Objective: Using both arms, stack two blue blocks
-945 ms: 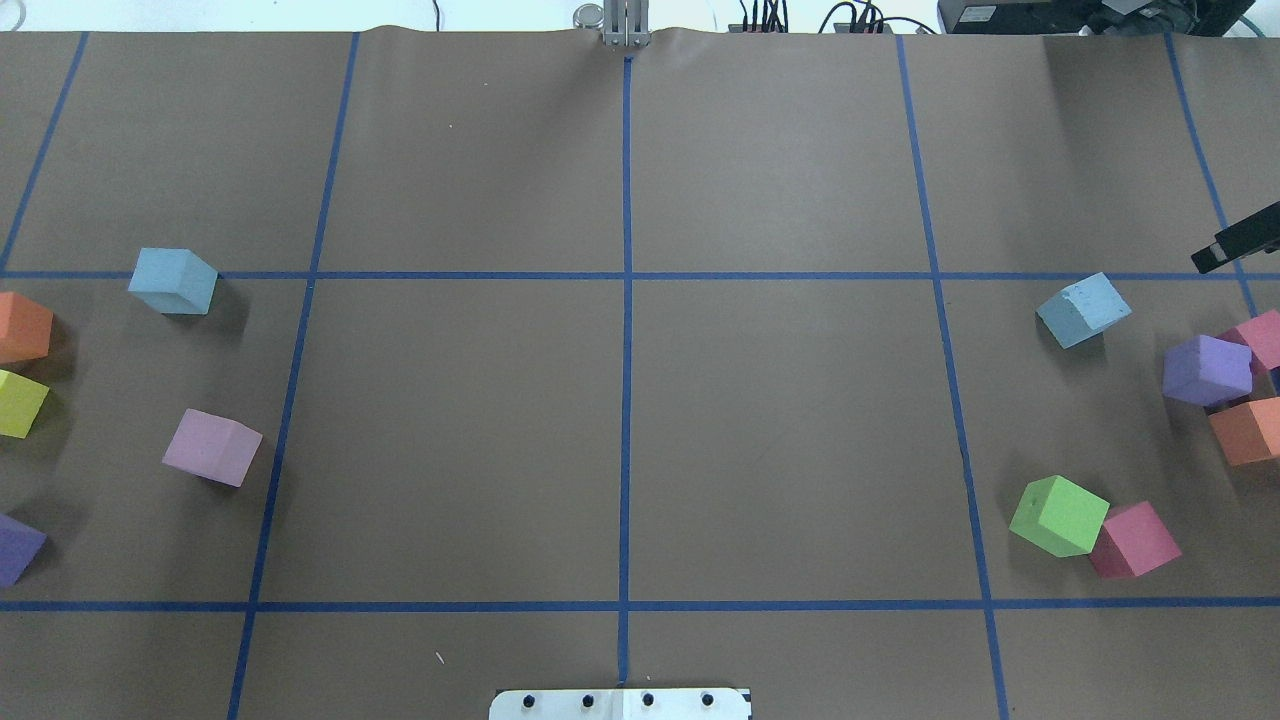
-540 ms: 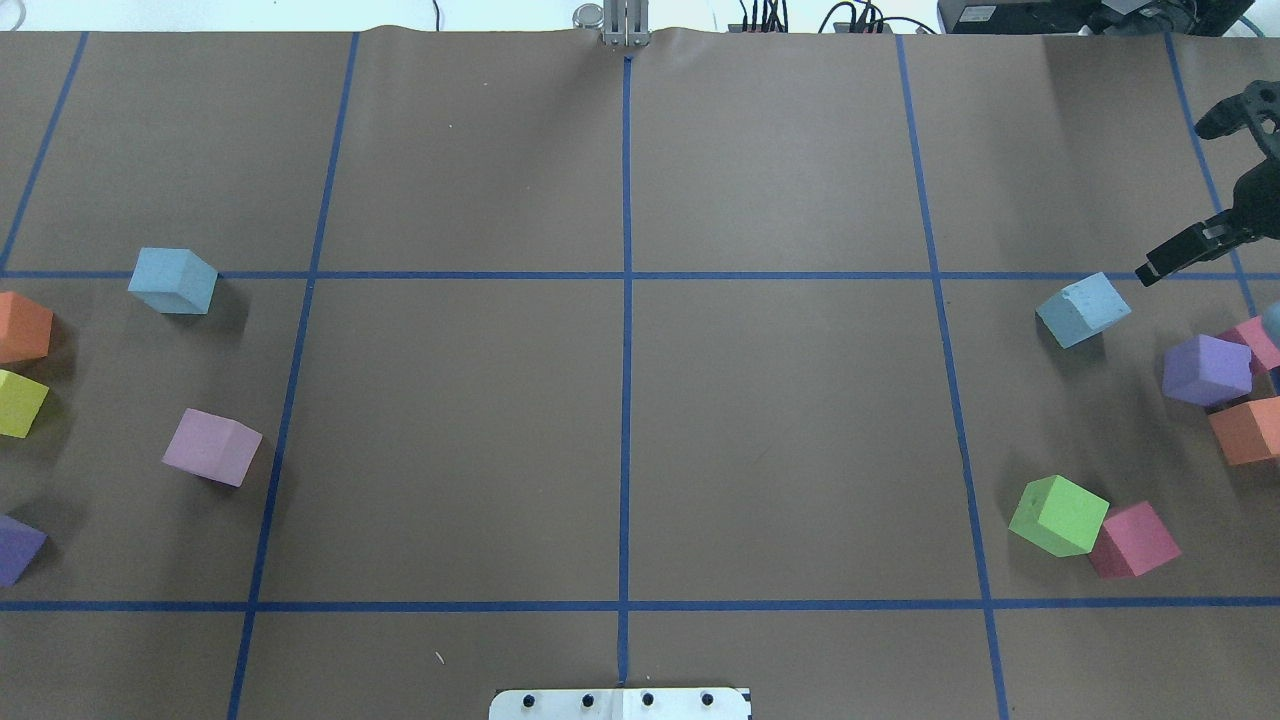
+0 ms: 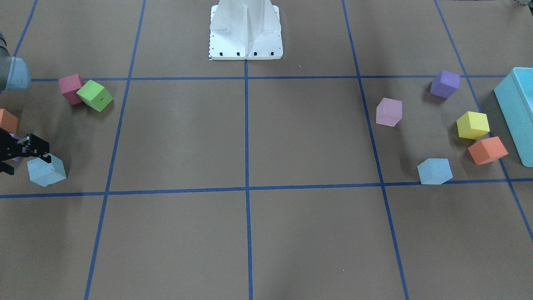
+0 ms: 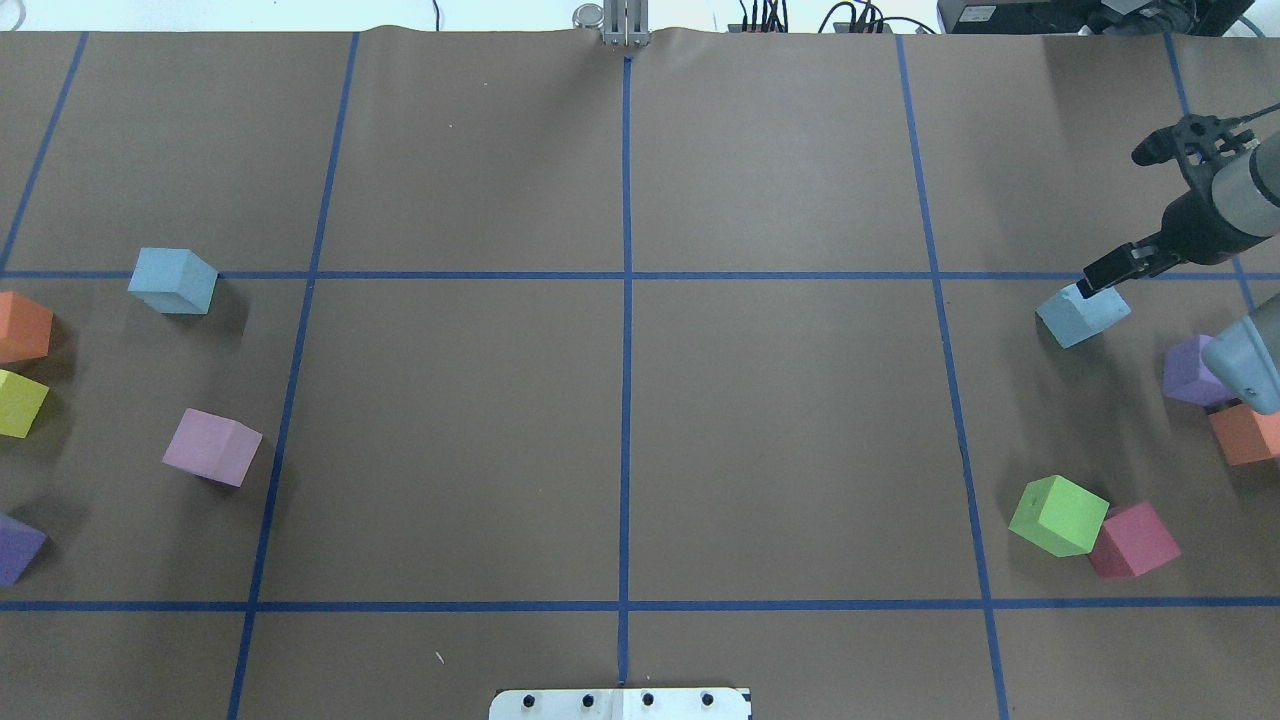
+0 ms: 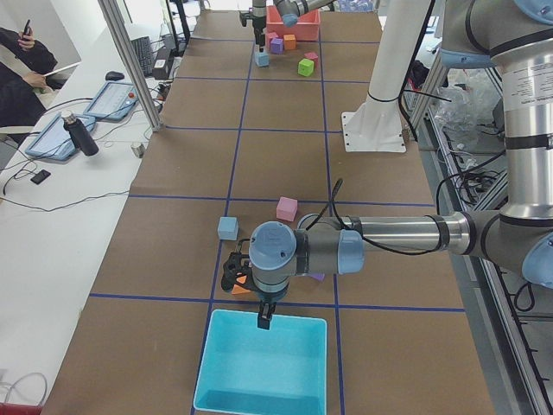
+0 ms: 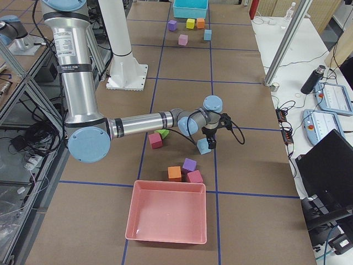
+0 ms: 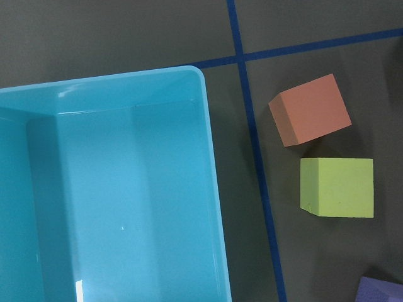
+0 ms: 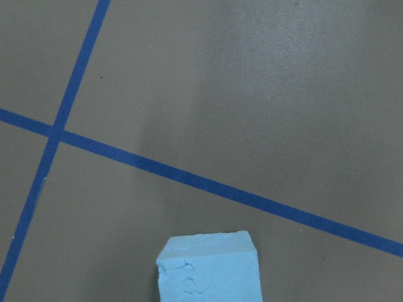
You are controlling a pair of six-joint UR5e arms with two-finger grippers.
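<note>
Tabletop (image 4: 780,420): right end effector (image 4: 1108,272) close over blue block (image 4: 1084,312).

Brown paper table (image 4: 780,420) gridded with blue tape (image 4: 626,350), viewed from overhead. At nine o'clock: blue block (image 4: 172,281), orange cube (image 4: 22,327), yellow cube (image 4: 20,403), lilac cube (image 4: 211,447), violet cube (image 4: 18,548) (cut off by the edge). At three o'clock: second blue block (image 4: 1083,312), purple cube (image 4: 1188,372), another orange cube (image 4: 1240,435), green cube (image 4: 1058,515) touching red cube (image 4: 1135,540) toward four. White base plate (image 4: 620,703) at six.
</note>
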